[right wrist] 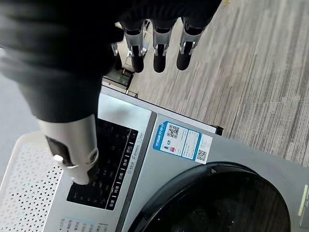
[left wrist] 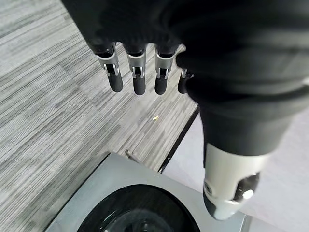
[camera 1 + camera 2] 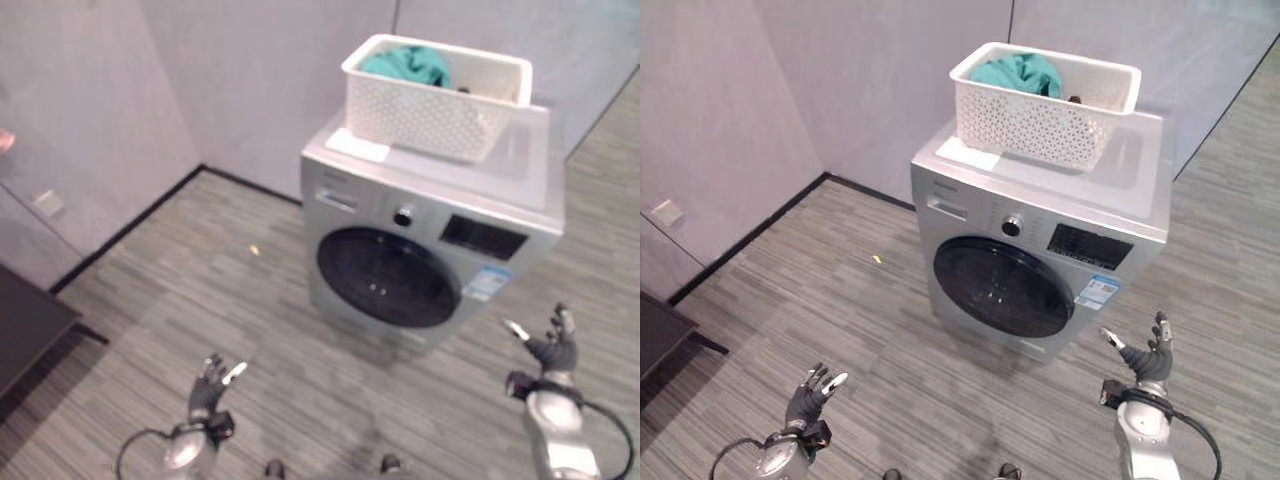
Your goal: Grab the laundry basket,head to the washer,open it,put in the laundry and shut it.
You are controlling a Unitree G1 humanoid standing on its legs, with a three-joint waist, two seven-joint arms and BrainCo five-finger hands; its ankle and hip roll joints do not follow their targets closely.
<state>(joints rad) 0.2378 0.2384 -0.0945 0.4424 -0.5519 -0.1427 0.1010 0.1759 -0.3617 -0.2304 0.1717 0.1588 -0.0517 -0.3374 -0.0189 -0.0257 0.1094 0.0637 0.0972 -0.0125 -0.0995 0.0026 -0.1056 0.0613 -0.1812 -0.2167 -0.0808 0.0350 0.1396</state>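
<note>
The white laundry basket stands on the flat top of the washer, in the upper middle of the frame, and is held by neither hand. Teal laundry lies heaped in the basket's far left corner; a small dark item shows beside it, too small to identify. The washer occupies the centre of the frame, its round dark door facing the robot and appearing closed against the front panel. A knob and a dark control panel sit above the door, and a blue-and-white sticker lies just to the door's right.

The left hand appears at the lower left of the frame, above the grey striped floor, well apart from the washer; its fingers are extended and open, holding nothing. The right hand appears at the lower right, near the washer's front corner but not touching it; its fingers are likewise extended and empty.

Judged from this arrangement, the basket has been brought to the washer and set down. What remains is opening the door, moving the laundry from basket to drum, and shutting the door. The next step would seem to be a reach toward the door's edge.
</note>
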